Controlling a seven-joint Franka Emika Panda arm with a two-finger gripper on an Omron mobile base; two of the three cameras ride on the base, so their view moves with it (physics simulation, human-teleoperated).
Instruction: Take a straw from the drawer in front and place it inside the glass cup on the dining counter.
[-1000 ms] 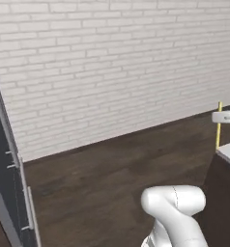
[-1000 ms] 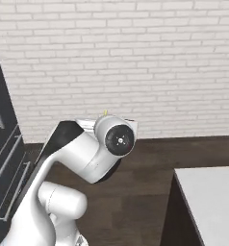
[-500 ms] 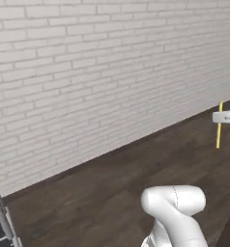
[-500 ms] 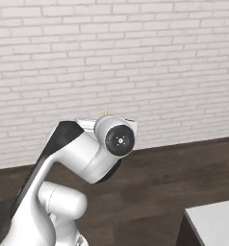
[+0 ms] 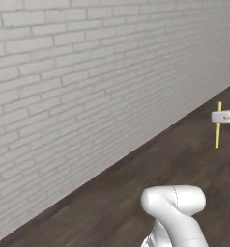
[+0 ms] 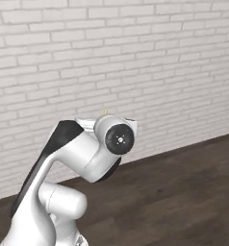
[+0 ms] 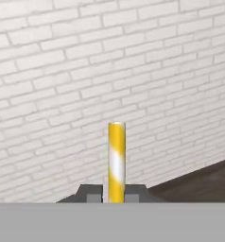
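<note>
End effector (image 7: 115, 193) clamped on your yellow straw (image 7: 116, 160), straw upright between the 2 fingertips, white brick wall (image 7: 86, 71) ahead, dark wood floor (image 5: 136, 193) below.

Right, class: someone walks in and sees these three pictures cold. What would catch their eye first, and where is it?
The yellow straw stands out first, upright in the middle of the hand view, pinched between the gripper's two dark fingers. Behind it, a white brick wall takes up most of each view, meeting a dark wooden floor low down. In the left base view the straw hangs at the right edge, above that floor.
</note>
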